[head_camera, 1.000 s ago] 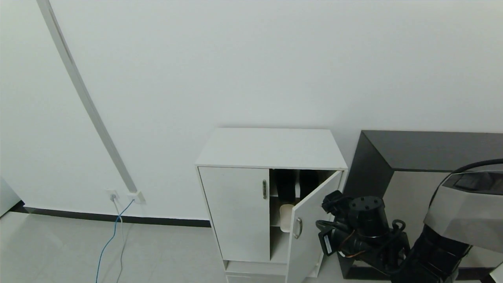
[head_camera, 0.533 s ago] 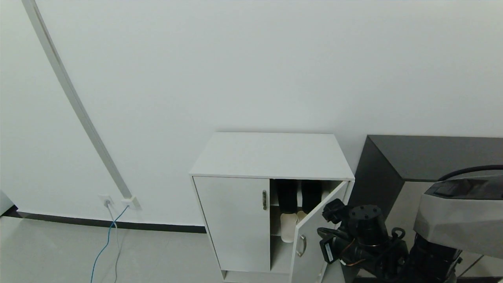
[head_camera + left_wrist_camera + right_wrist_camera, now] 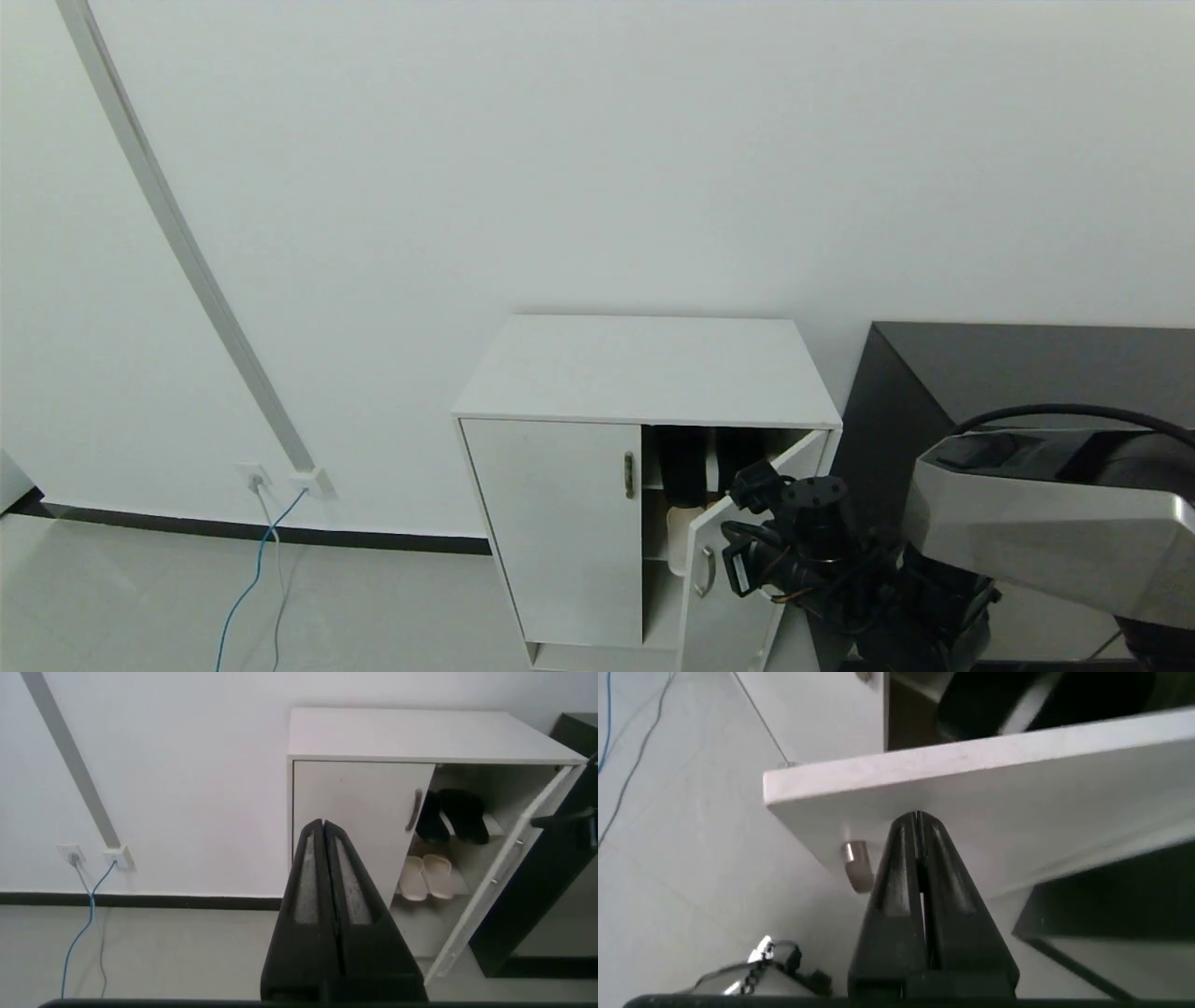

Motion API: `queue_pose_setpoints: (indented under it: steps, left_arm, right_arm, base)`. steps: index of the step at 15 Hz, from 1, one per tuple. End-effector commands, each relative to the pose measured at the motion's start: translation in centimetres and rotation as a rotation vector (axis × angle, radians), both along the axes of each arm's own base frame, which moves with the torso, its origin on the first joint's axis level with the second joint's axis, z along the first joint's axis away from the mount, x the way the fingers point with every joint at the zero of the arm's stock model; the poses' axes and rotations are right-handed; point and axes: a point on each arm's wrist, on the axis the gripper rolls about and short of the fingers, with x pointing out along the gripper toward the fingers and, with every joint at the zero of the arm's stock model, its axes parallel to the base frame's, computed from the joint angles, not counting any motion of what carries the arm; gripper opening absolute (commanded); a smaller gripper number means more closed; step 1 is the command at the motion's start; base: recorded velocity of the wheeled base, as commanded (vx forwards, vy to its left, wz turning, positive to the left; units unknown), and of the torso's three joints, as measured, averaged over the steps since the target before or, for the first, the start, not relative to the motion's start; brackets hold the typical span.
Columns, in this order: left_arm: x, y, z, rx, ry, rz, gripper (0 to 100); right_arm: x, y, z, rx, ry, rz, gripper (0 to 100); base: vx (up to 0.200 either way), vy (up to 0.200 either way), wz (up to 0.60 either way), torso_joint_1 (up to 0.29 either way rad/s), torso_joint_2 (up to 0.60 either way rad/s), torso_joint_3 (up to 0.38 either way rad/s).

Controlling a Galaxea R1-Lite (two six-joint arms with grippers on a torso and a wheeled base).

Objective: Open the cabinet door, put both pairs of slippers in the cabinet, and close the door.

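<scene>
A: At the left of the head view a wall strip [image 3: 187, 233] slants down to a socket [image 3: 252, 478], and a blue cable [image 3: 271, 532] trails over the floor, well apart from the work. What of the cabinet [image 3: 644, 369] at lower centre?

B: Its left door [image 3: 551, 523] is closed and its right door [image 3: 719, 625] stands ajar. Inside, the black slippers [image 3: 458, 817] sit on the upper shelf and the pale slippers [image 3: 430, 875] on the shelf below, so both pairs look stowed.

A: How should that door handle?

B: It is probably a light, stiff panel that swings freely on its hinges. A flat push on the outer face near the handle [image 3: 702, 571] should do, with no grip needed. The smooth finish may let a tip slide.

A: And the end effectors?

B: The left end effector [image 3: 323, 826] has its fingers pressed together, holds nothing, and is well back from the cabinet. The right end effector [image 3: 920, 819] is likewise closed and empty, with its tip at the door's outer face. Contact can't be confirmed.

A: Is anything in the way?

B: The pale slippers lie near the shelf front and might catch the door. The dark unit [image 3: 1008, 364] at lower right, just beside the cabinet, crowds the right arm.
</scene>
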Motion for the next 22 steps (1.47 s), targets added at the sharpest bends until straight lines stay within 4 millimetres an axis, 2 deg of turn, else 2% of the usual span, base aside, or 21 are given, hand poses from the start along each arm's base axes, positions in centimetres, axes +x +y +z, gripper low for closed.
queue_pose_setpoints:
  steps: [1, 7, 10, 16, 22]
  left_arm:
    - [0.0, 0.0, 0.0, -0.001, 0.001, 0.000, 0]
    - [0.0, 0.0, 0.0, -0.001, 0.001, 0.000, 0]
    - [0.0, 0.0, 0.0, -0.002, 0.001, 0.000, 0]
    - [0.0, 0.0, 0.0, -0.002, 0.001, 0.000, 0]
    - [0.0, 0.0, 0.0, -0.002, 0.003, 0.000, 0]
  right_arm:
    - [1.2, 0.4, -1.6, -0.003, 0.005, -0.009, 0]
    - [5.2, 1.5, -2.1, 0.028, -0.034, -0.041, 0]
    - [7.4, 2.1, -1.4, 0.055, -0.056, -0.061, 0]
    - [10.0, 2.7, -1.0, 0.064, -0.071, -0.083, 0]
    - [11.0, 2.5, -0.7, 0.073, -0.087, -0.096, 0]
  base:
    - [0.000, 0.000, 0.00, 0.000, 0.00, 0.000]
    - [0.000, 0.000, 0.00, 0.000, 0.00, 0.000]
    - [0.000, 0.000, 0.00, 0.000, 0.00, 0.000]
    - [0.000, 0.000, 0.00, 0.000, 0.00, 0.000]
    - [0.000, 0.000, 0.00, 0.000, 0.00, 0.000]
